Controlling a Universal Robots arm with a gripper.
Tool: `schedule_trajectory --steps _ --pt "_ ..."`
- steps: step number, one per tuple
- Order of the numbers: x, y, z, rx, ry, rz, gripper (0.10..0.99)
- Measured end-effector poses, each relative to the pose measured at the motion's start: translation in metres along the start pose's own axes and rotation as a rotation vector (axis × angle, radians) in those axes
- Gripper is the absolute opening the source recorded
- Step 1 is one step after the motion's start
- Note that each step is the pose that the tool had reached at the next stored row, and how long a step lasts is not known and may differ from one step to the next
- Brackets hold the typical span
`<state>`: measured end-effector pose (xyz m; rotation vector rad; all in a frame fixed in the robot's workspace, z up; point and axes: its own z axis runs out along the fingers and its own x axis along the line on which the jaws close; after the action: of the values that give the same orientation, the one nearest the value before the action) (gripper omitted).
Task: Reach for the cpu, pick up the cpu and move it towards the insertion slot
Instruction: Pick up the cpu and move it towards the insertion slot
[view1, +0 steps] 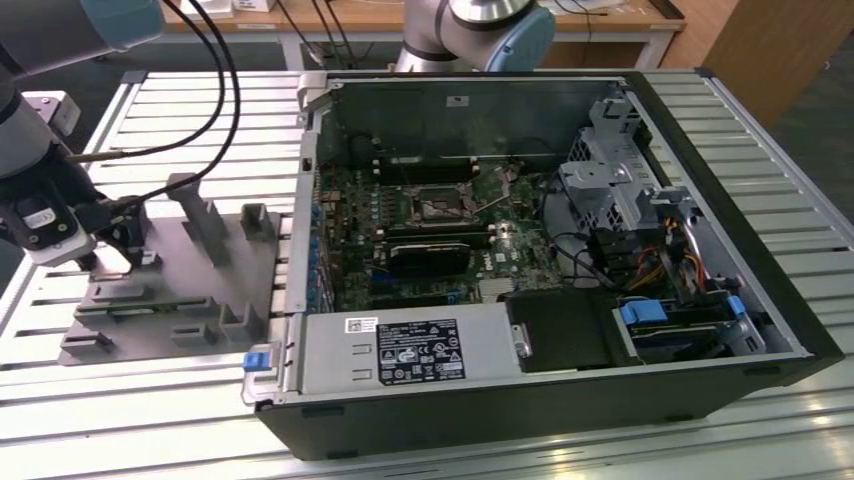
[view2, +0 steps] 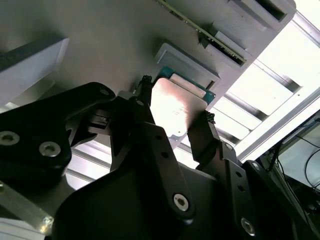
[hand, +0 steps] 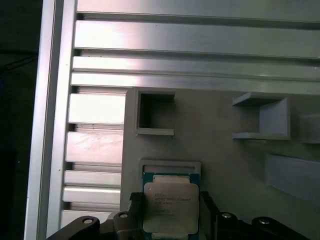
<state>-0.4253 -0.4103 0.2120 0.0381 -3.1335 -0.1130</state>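
Down at the grey fixture plate (view1: 200, 300), the gripper (view2: 176, 102) has its black jaws pressed against two opposite edges of the cpu (view2: 175, 107), gripping it. In both wrist views the cpu (hand: 170, 207) is a flat square chip with a shiny silver top and a thin green rim, held just above its pocket on the plate. Well apart, toward the exterior view's right, the insertion slot (view1: 438, 203) lies inside the open computer case (view1: 561, 400) on the slatted counter (view1: 761, 130).

Open black PC case (view1: 534, 415) on slatted metal tabletop (view1: 174, 110), exterior view's right. Grey fixture plate (view1: 174, 270) with upright blocks (view1: 203, 215) at exterior view's left. Labelled power supply (view1: 400, 352) at case's near side.
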Motion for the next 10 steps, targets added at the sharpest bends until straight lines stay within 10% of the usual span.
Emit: schedule_trajectory --steps 10 --pt "0.0 0.0003 -0.0037 0.0 0.0 0.0 0.541"
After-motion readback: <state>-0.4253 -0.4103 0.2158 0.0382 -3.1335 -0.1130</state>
